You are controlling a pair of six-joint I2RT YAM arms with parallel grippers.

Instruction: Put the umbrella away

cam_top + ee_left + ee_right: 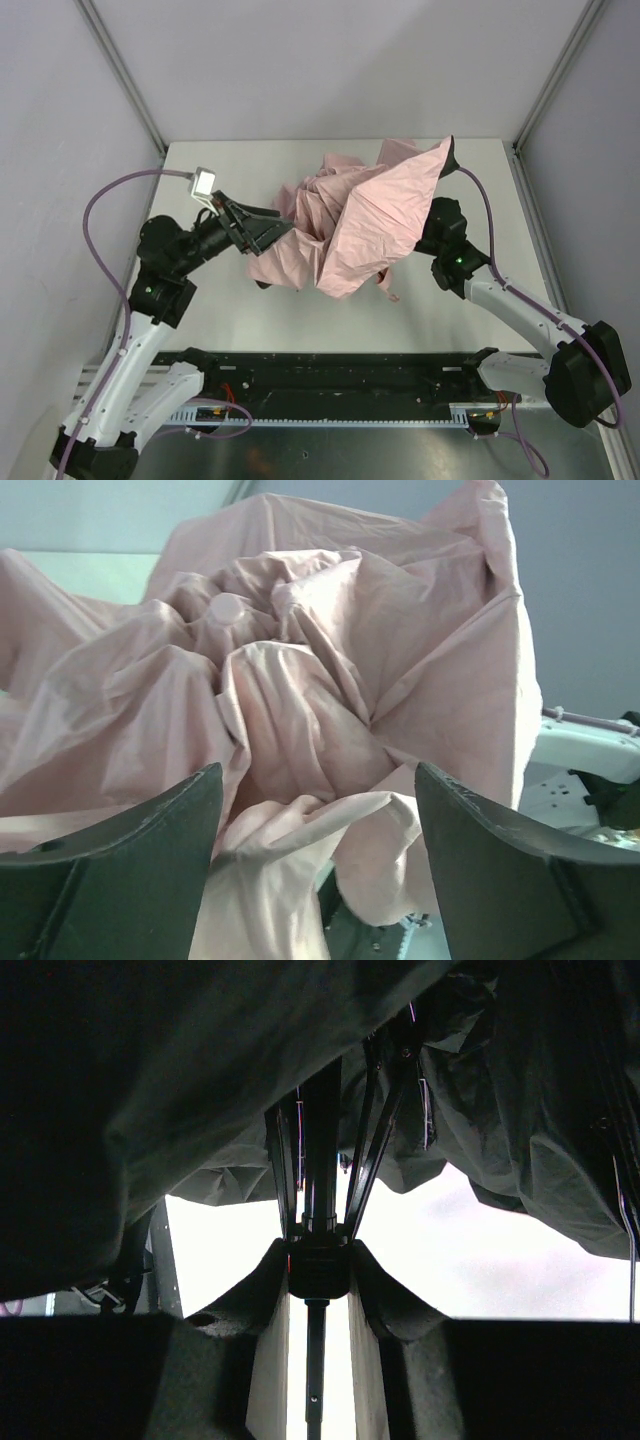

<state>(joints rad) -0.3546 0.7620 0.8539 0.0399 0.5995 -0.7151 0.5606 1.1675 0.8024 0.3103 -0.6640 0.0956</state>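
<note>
With left gripper [268, 232] released, right gripper [318, 1260] clenched on the shaft [316, 1360]: bunching the umbrella [350, 225].
Held half-collapsed above the bench [430, 310], canopy [300, 710] loose. Push left deeper into the fabric before closing, gather toward the shaft, keep clear of ribs [372, 1150].

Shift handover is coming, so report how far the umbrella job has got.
Done: the pale pink fabric folding umbrella looks mostly collapsed, hanging in crumpled folds above the white table. In hand: the right claw, underneath, is shut on its thin black shaft; the left claw stands open at the folds. Left: gathering the loose folds around the shaft and stowing it.
</note>
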